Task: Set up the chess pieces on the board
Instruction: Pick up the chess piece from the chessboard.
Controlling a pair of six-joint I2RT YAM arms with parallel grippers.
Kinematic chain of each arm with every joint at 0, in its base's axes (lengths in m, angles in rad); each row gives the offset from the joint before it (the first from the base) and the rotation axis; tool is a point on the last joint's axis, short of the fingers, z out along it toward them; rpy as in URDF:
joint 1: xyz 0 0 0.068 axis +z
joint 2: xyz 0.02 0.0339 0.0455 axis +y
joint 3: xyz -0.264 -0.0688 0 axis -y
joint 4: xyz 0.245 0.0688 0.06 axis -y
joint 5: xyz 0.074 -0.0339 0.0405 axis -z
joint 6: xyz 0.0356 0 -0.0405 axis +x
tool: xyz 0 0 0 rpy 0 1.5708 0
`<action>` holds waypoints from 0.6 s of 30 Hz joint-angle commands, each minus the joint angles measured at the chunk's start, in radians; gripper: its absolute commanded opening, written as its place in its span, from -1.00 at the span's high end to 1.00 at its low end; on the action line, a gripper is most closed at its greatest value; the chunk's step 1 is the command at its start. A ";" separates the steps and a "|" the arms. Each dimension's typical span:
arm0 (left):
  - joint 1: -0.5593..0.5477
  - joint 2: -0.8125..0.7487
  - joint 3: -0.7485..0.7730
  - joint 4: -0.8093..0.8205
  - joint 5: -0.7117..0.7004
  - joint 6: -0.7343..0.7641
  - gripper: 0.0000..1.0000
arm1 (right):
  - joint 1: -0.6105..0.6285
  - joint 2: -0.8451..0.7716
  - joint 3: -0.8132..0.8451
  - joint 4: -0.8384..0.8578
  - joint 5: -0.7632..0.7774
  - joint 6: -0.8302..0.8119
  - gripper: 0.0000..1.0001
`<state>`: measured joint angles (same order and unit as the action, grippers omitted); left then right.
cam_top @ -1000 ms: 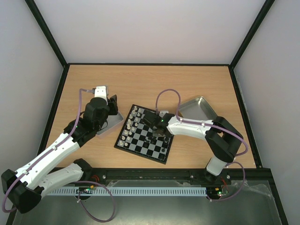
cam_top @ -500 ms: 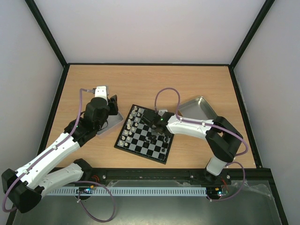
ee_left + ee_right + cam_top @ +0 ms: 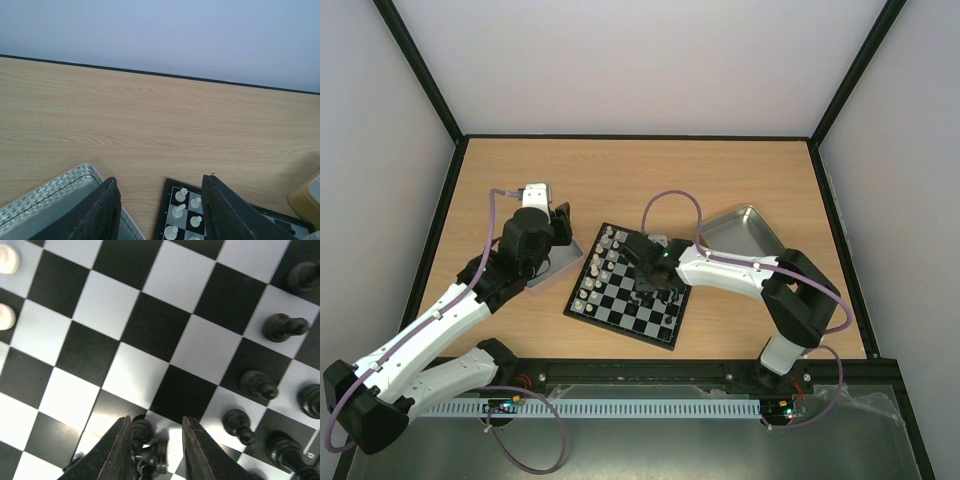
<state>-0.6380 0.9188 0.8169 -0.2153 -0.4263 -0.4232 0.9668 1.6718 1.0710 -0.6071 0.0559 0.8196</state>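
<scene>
The board (image 3: 620, 300) lies at the table's middle. White chess pieces (image 3: 599, 266) stand along its left side, black ones (image 3: 669, 303) on its right. My right gripper (image 3: 654, 288) hovers low over the board. In the right wrist view its fingers (image 3: 119, 452) are open, with two black pieces (image 3: 148, 452) between them against the left finger, one of them lying down. Other black pieces (image 3: 257, 385) stand to the right, white ones (image 3: 7, 260) far left. My left gripper (image 3: 563, 222) is open and empty over the left tray; its wrist view shows the board's corner with white pieces (image 3: 181, 212).
A metal tray (image 3: 552, 268) sits left of the board under my left gripper and also shows in the left wrist view (image 3: 47, 200). A second metal tray (image 3: 745, 228) sits right of the board. Bare wood lies beyond, up to the black-framed walls.
My right gripper has shifted slightly left and toward the near side over the board's right part, its cable swinging left. The left arm has not moved.
</scene>
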 commanded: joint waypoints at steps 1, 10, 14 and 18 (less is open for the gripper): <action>0.006 -0.002 -0.011 0.004 -0.011 -0.005 0.07 | 0.009 0.009 0.020 0.035 -0.053 -0.030 0.44; 0.005 0.001 -0.012 0.005 -0.010 -0.005 0.07 | 0.017 0.040 0.021 0.033 -0.066 -0.049 0.56; 0.005 0.001 -0.012 0.006 -0.008 -0.006 0.07 | 0.020 0.046 0.021 0.031 -0.046 -0.045 0.79; 0.005 0.001 -0.012 0.005 -0.009 -0.006 0.07 | 0.020 0.029 0.024 0.025 0.026 -0.019 0.89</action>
<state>-0.6380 0.9188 0.8169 -0.2153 -0.4263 -0.4267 0.9817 1.7039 1.0714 -0.5716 0.0002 0.7822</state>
